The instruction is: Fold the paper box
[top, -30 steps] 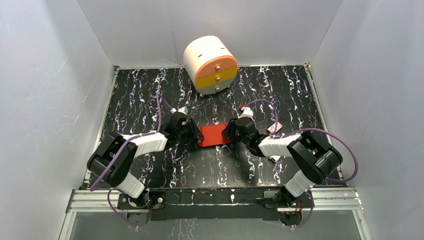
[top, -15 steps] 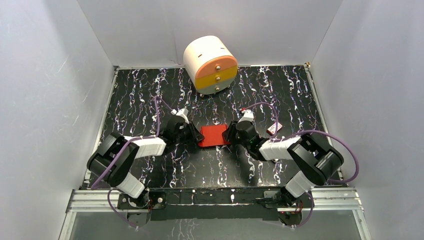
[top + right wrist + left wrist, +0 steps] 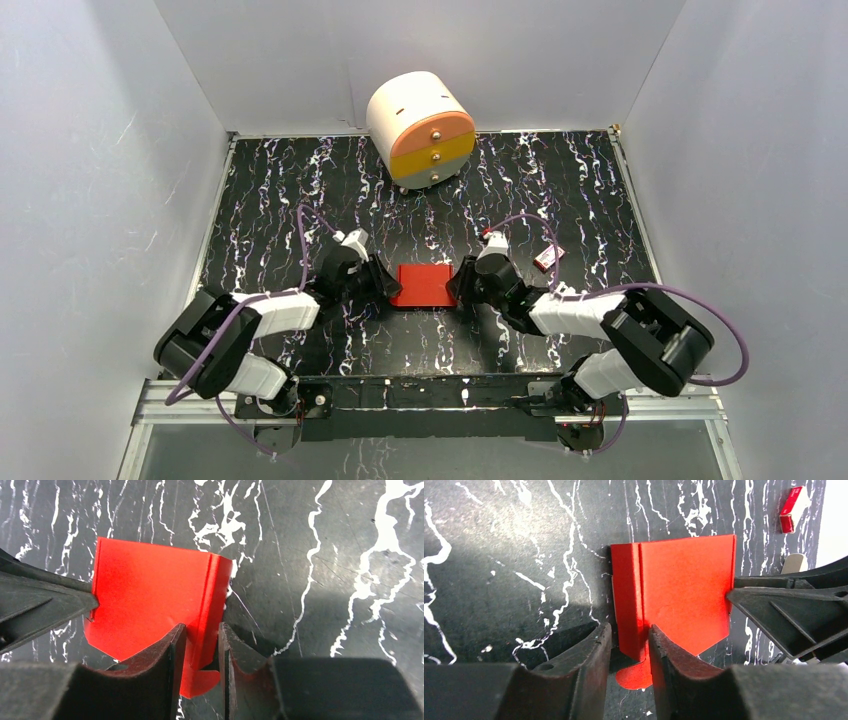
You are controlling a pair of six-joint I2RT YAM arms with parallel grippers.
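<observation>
paper box [image 3: 424,286] sits partly folded on table [image 3: 560,180], mid-width, nearer the near edge, between both grippers. right gripper [image 3: 200,635] jaws open around its right side flap. left gripper [image 3: 630,642] jaws straddle the left side flap, slight gap, can't tell if pinching. risk: uneven pull or twist creases or tears the thin card; a loose left hold lets the flap slip out.
</observation>
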